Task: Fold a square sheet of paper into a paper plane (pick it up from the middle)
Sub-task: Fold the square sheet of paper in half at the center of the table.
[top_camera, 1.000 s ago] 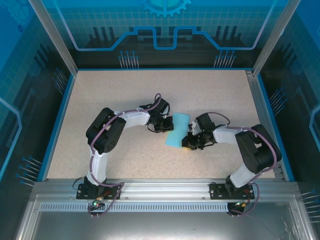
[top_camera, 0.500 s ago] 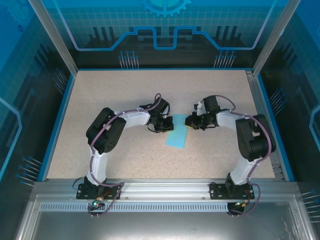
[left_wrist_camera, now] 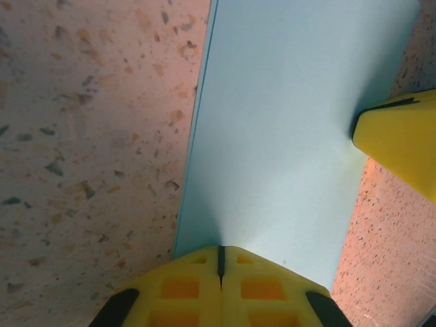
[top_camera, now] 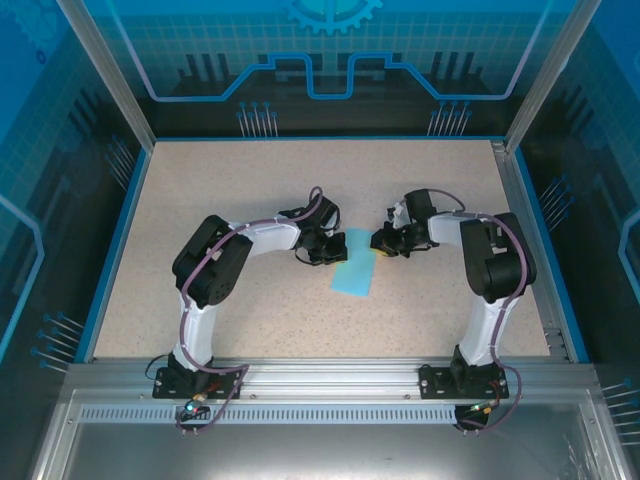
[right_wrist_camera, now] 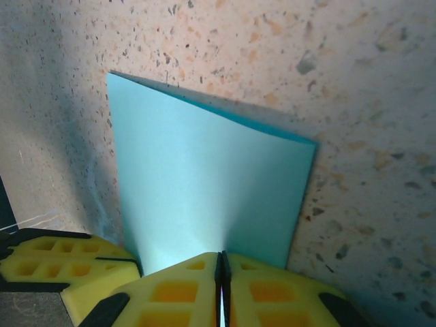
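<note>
Two sets of yellow fingers clamped on one light-blue sheet of paper [top_camera: 354, 272], roughly in the middle of the speckled table [top_camera: 230, 180]. From above: narrow rectangle, down on the table between the two arms, near end poking back toward the bases. Shut tight on its left long edge, the left fingers [top_camera: 333, 252]; shut tight on the opposite edge, the right fingers [top_camera: 380, 246], pretty much facing each other across the far half. Left wrist view: closed pads [left_wrist_camera: 231, 272] biting the near edge, paper stretching away, other arm's yellow tip touching the right side. Right wrist view, same deal: pads [right_wrist_camera: 231, 272] pressed together on the paper, with a darker second layer peeking out along the far edge, so apparently doubled over. No dart shape yet, just a plain folded strip.
</note>
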Tool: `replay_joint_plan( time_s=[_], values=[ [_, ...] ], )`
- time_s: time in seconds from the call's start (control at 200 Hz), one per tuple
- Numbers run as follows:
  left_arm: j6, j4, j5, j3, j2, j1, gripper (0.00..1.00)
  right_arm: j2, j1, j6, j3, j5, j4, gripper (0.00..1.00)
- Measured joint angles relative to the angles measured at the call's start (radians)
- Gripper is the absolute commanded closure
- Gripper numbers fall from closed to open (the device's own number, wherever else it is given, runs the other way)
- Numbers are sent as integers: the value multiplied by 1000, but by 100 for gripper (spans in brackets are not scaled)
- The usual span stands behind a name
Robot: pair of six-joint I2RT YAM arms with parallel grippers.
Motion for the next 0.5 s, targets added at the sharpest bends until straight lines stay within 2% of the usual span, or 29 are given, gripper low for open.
replay_joint_plan(
  time_s=[0.5],
  values=[
    [0,0,0,0,0,0,100,16,-48,-6,118,-23,-23,87]
  ],
)
